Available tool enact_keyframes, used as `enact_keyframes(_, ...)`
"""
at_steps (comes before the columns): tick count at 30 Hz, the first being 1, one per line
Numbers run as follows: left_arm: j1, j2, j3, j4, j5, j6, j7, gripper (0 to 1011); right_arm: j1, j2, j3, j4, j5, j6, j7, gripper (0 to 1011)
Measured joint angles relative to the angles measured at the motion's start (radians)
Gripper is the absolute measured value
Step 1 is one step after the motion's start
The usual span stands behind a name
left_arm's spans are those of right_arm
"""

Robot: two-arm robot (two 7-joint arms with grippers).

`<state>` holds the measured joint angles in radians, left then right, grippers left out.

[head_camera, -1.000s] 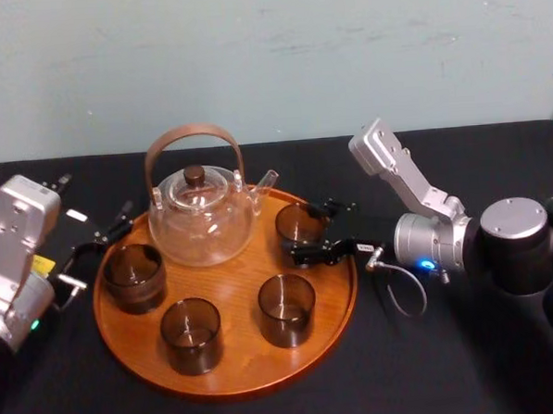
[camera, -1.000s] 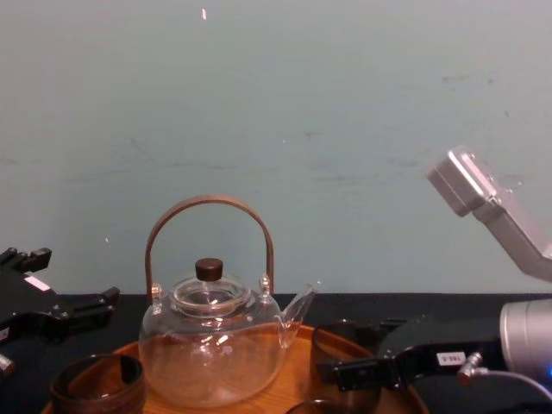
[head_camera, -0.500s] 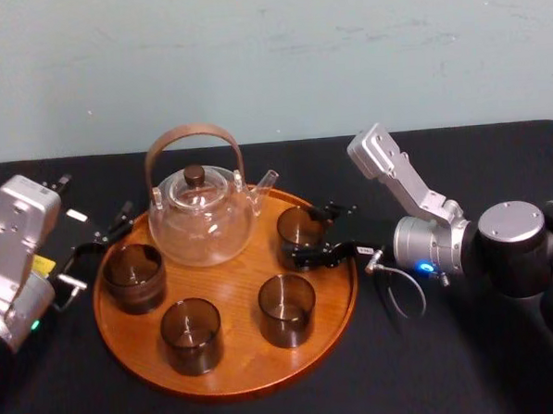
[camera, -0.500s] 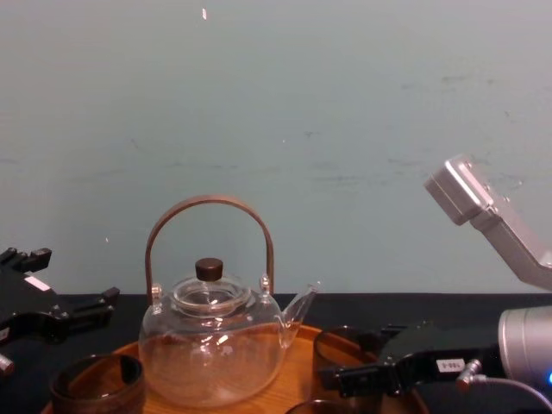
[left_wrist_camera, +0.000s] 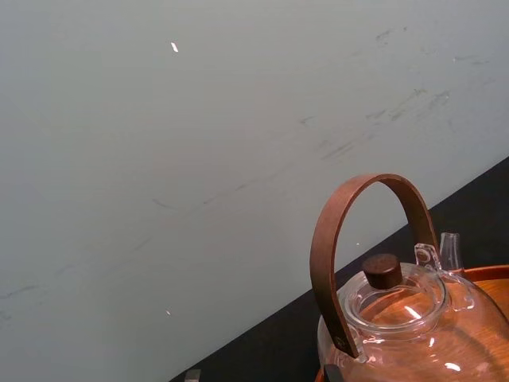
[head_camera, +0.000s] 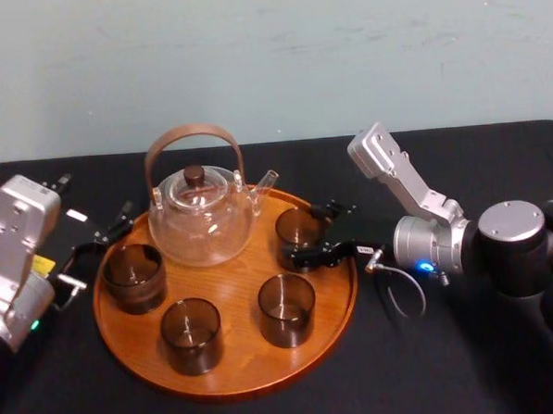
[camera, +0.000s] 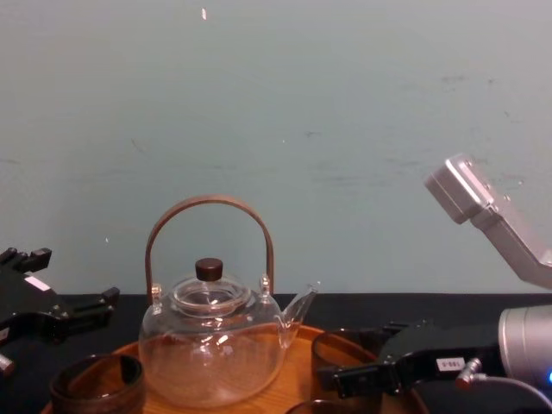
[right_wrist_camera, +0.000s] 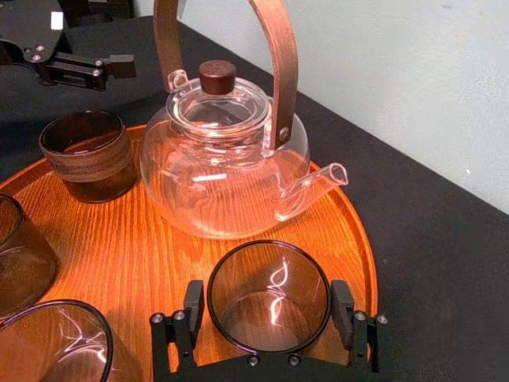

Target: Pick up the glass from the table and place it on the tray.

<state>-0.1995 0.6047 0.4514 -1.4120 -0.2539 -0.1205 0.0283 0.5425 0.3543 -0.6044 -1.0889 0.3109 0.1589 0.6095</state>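
Open around the smoky cylindrical glass (right_wrist_camera: 269,318) on the wooden tray (right_wrist_camera: 151,247), right gripper (right_wrist_camera: 268,301); left gripper (head_camera: 100,246) parked, fingers (camera: 86,310) spread.

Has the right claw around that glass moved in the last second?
Yes, slightly down: in the chest view the right gripper and its glass sit lower against the teapot spout. The left gripper idles.

I see a glossy, fine-grained wooden tray (right_wrist_camera: 151,247), a clear smooth glass teapot (right_wrist_camera: 223,187), its wooden handle (right_wrist_camera: 282,64) and lid knob (right_wrist_camera: 217,77) satin brown, a smoky glass (right_wrist_camera: 269,296) (reflections streak it), a matt black table (right_wrist_camera: 429,263)
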Motion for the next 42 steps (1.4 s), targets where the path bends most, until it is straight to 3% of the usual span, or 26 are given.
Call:
enact_keyframes(18,0.000,0.000,0.000,0.000,0.000,0.000,0.000,1001,-0.003,0.005,0.003,-0.007,0.007,0.001,0.007,1002)
enact_keyframes(31,0.000,0.000,0.000,0.000,0.000,0.000,0.000,1002,-0.087,0.114,0.049,-0.149,0.070,0.007,0.048,1002)
enact_keyframes(42,0.000,0.000,0.000,0.000,0.000,0.000,0.000,1001,-0.191,0.234,0.116,-0.267,0.151,-0.039,0.063,1002)
